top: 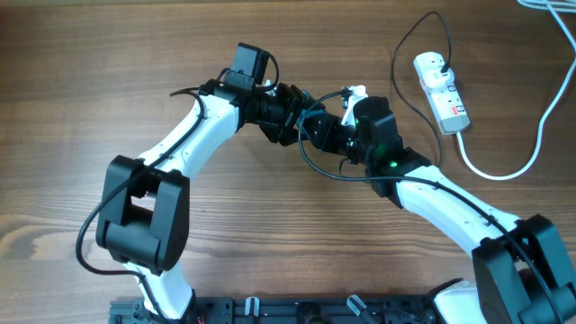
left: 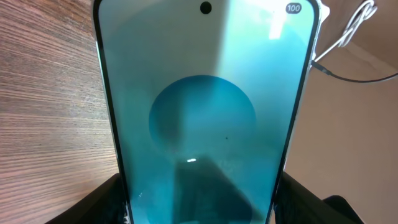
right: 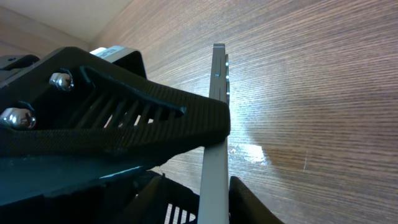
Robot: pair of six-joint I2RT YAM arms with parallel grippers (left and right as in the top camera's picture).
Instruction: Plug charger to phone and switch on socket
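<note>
One phone (left: pixel 202 106) in left hand (left: pixel 202 202)

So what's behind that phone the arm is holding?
Behind the phone only wooden table shows at its left, and a white cord at the upper right. Whatever lies directly behind it is covered.

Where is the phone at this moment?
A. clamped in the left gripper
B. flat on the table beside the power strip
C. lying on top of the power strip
A: in the left wrist view the phone fills the frame, with the left gripper closed against both its long edges.
</note>
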